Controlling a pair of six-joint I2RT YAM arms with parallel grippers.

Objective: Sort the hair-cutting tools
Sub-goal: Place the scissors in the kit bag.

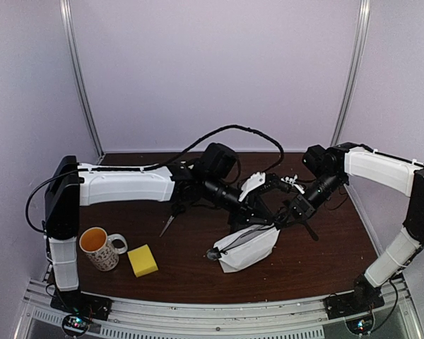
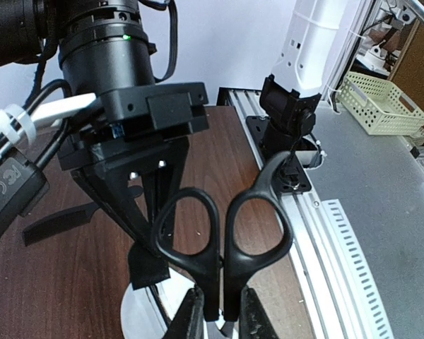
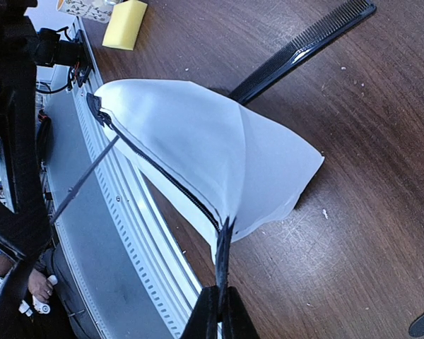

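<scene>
My left gripper (image 2: 221, 314) is shut on black-handled scissors (image 2: 222, 226), gripping them just below the finger loops, above the white zip pouch (image 2: 138, 311). In the top view my left gripper (image 1: 254, 214) is over the pouch (image 1: 249, 248). My right gripper (image 3: 219, 311) is shut on the pouch's zipper edge (image 3: 222, 244) and holds the pouch (image 3: 198, 134) up and open; it also shows in the top view (image 1: 281, 220). A second pair of scissors (image 1: 171, 219) lies on the table to the left. A black comb (image 3: 304, 44) lies beyond the pouch. The clipper is out of view.
A yellow sponge block (image 1: 142, 260) and a patterned mug (image 1: 100, 247) stand at the near left. The sponge also shows in the right wrist view (image 3: 125, 34). A slim dark object (image 1: 309, 229) lies right of the pouch. The metal rail (image 1: 219, 311) runs along the table's near edge.
</scene>
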